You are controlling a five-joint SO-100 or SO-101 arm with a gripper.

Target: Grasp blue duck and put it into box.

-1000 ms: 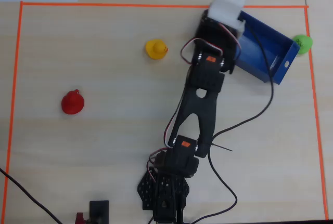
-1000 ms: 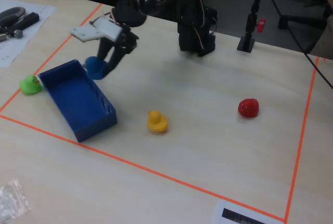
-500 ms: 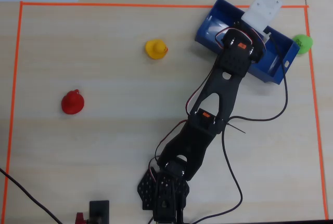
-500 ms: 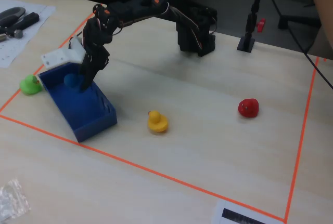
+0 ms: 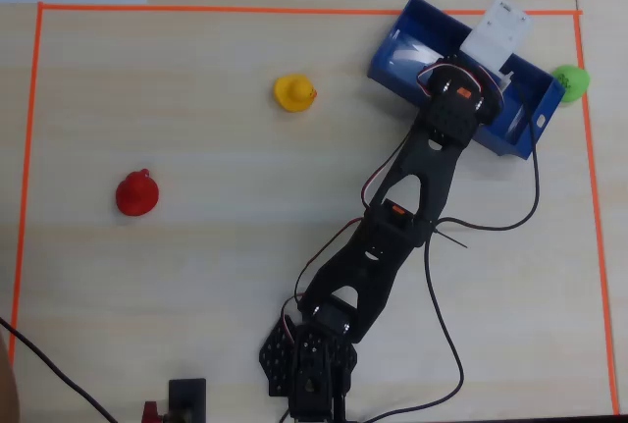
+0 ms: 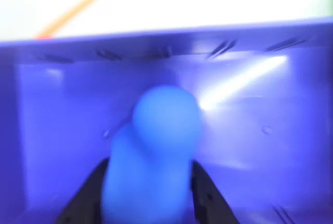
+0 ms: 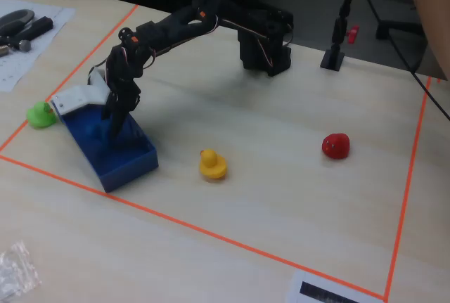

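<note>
Blue duck (image 6: 156, 167), seemingly hand-held (image 6: 148, 203), sits low between box (image 6: 41, 130) walls.

My arm (image 5: 392, 237) is showing matte black printed links with small orange tags on the servos. Thin red, white and black wires are looping between my joints. A white block (image 5: 496, 32) is riding at my wrist, and my tool's fingers (image 6: 86, 195) are looking black.

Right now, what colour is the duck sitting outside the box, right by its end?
Green. The little duck beside the box shows best in the fixed view.
</note>
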